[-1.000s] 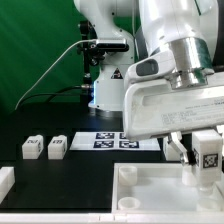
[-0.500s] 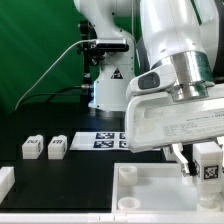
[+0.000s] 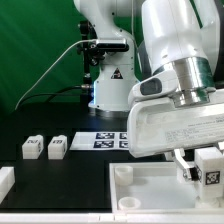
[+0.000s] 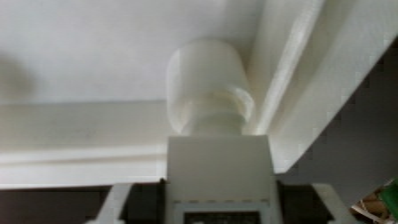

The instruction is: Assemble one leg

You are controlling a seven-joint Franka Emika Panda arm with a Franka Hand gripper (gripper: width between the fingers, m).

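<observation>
The arm (image 3: 175, 70) fills the exterior view's right, hiding part of the marker board (image 3: 106, 140) and of the large white panel (image 3: 155, 197), which the frame cuts off. Its jaws are clamped on the leg (image 3: 209, 166), held over the panel at that view's right edge; whether the leg's blurred rounded end (image 4: 214, 80) touches the panel cannot be told. Two other legs (image 3: 57, 147) lie close together on the worktop (image 3: 60, 182).

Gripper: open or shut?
Shut on the leg: the gripper clamps it upright, tag outward, over the white panel.
</observation>
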